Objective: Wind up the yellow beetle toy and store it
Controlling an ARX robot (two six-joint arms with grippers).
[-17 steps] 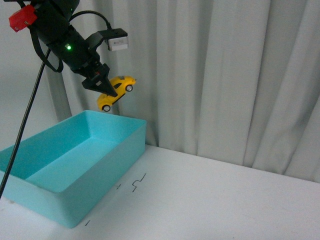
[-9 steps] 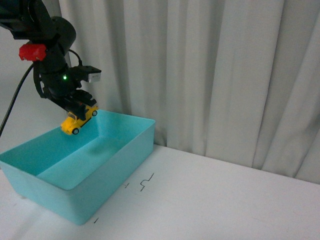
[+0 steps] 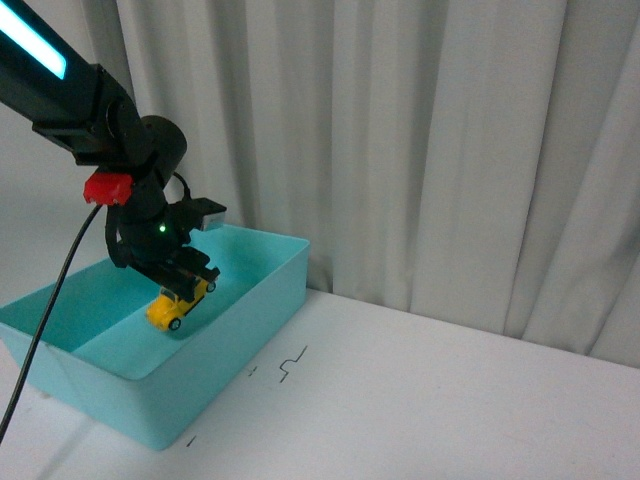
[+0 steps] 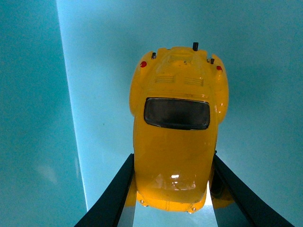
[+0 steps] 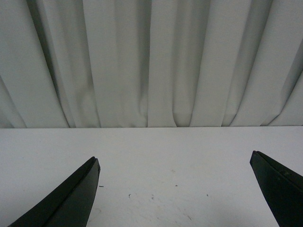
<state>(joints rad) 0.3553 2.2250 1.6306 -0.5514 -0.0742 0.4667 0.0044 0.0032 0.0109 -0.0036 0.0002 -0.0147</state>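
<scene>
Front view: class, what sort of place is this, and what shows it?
Probably a robotics lab or test setup, not a home: a white table, a plain curtain as backdrop, and a left gripper holding a beetle toy in a teal bin.

Glossy plast. beetle toy (image 4: pixel 176 142); smooth matt plast. bin (image 3: pixel 232 340); cloth curtain (image 3: pixel 420 150).

The black left arm (image 3: pixel 105 125) has a cyan strip (image 3: pixel 30 40), red clip (image 3: pixel 108 187), green LED (image 3: pixel 160 229), cable (image 3: pixel 55 300), tapered fingers (image 4: pixel 111 198).
</scene>
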